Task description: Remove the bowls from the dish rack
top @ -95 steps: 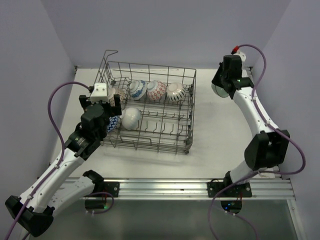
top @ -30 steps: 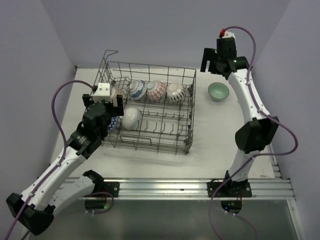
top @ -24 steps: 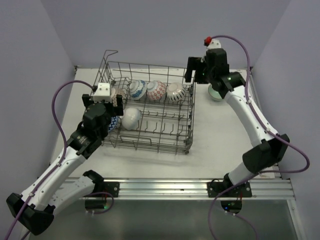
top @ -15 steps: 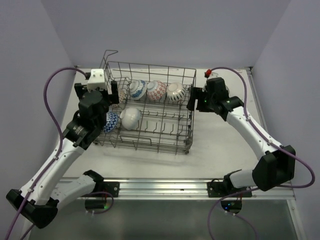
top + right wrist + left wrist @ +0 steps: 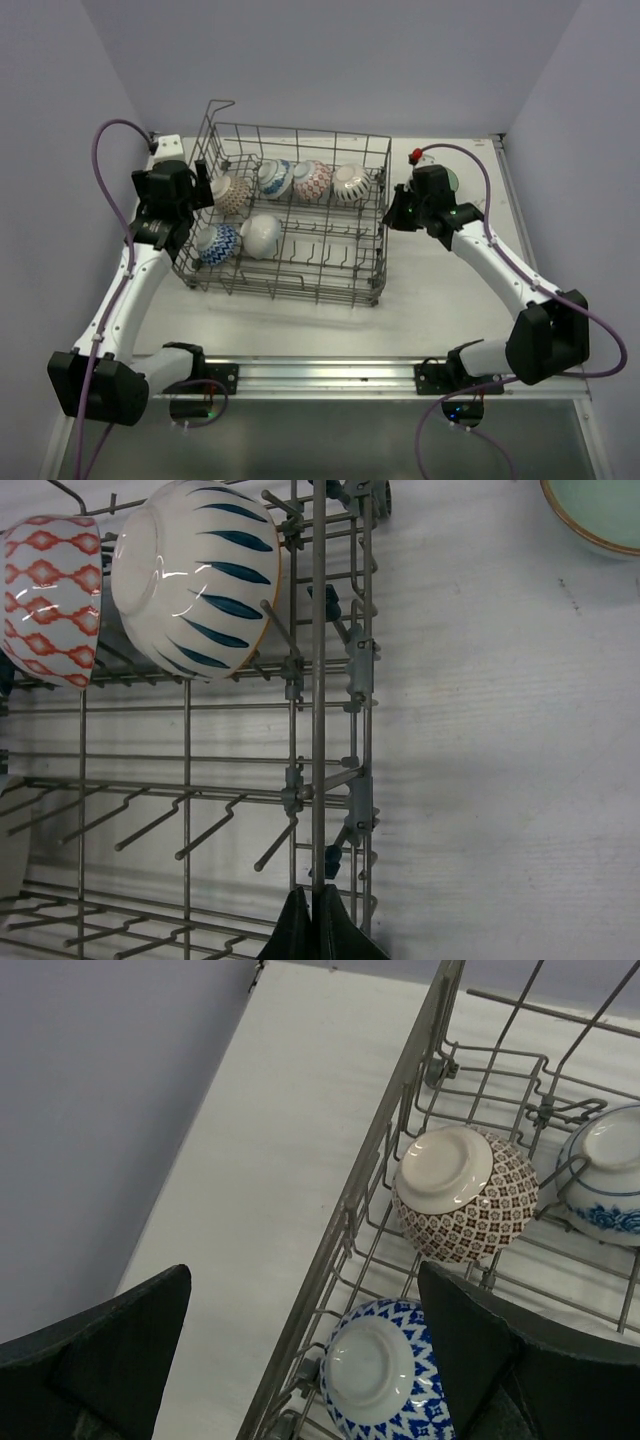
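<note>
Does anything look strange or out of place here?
Yes: the right gripper seems closed on the right rim wire of the dish rack, not on one of the bowls. Nothing looks spilled or broken.

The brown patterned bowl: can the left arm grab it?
Probably yes. The left pincer hangs open right by the brown patterned bowl, and nothing covers it; only the dish rack's side wires stand close.

A robotics lab cell — blank lilac walls (image 5: pixel 300 60), a white table (image 5: pixel 440 300), arms (image 5: pixel 500 265) bolted to a metal rail (image 5: pixel 330 375).
</note>
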### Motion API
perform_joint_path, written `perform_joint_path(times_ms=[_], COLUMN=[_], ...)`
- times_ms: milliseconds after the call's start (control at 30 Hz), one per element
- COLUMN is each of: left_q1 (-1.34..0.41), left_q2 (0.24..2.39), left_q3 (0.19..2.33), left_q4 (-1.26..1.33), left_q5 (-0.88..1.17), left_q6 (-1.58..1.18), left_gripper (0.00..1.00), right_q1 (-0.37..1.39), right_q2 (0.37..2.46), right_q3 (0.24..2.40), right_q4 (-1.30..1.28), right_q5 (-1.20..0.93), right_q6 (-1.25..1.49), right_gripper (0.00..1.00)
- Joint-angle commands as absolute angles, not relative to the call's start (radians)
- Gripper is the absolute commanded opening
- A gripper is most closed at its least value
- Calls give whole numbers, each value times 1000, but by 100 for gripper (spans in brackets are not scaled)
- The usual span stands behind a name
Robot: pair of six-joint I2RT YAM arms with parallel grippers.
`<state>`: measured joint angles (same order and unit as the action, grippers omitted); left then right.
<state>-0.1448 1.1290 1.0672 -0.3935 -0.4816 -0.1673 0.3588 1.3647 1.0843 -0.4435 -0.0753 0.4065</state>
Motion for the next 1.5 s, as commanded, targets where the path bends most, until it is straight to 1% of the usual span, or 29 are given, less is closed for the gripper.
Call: perform_joint_path(times_ms=[0,100,200,233,267,300,333,400,433,633,900,967,1033,1100,1133,1200,1233,1300,1467], left_q1=[-104,-77,-68,-66,-63,-63,-61,-61,-60,-60,-60,-60,-60,-60,-60,-60,-60,-60,-58], left_q2=[1126,1144,1160,1169,1176,1187,1212,1241,1268,1370,1532,1569,1585,1574,1557,1539,1525,1520,1496], left_q3=[1051,1035,1011,1006,1003,1005,1008,1032,1046,1147,1291,1311,1328,1306,1293,1267,1246,1246,1220], left_q4=[-388,-368,-321,-313,-302,-289,-285,-285,-287,-242,-219,-222,-233,-215,-206,-169,-161,-156,-129], left_q5=[-416,-365,-324,-321,-316,-308,-304,-305,-307,-301,-319,-316,-305,-301,-298,-276,-276,-272,-220], left_q6=[-203,-201,-202,-204,-206,-206,-207,-209,-209,-196,-187,-198,-201,-207,-215,-215,-213,-210,-172], left_gripper=[100,100,75,50,40,33,20,10,0,0,0,0,0,0,0,0,0,0,0], right_q1=[367,367,365,365,365,365,365,367,365,365,367,365,367,367,365,367,365,367,367], right_q2=[1397,1427,1468,1482,1489,1494,1496,1503,1508,1546,1562,1569,1546,1508,1464,1427,1411,1373,1370], right_q3=[1054,1061,1078,1087,1092,1095,1097,1103,1109,1166,1183,1213,1248,1249,1253,1269,1288,1302,1376], right_q4=[-359,-347,-339,-339,-334,-334,-331,-324,-319,-331,-301,-339,-391,-414,-429,-449,-457,-459,-474], right_q5=[-136,-147,-156,-161,-163,-164,-166,-164,-166,-167,-178,-178,-167,-137,-88,-40,-16,-12,-11], right_q6=[380,382,385,384,383,388,387,388,390,396,422,416,408,408,411,411,416,431,442], right_gripper=[0,0,0,0,0,0,0,0,0,0,0,40,69,77,83,89,94,98,99])
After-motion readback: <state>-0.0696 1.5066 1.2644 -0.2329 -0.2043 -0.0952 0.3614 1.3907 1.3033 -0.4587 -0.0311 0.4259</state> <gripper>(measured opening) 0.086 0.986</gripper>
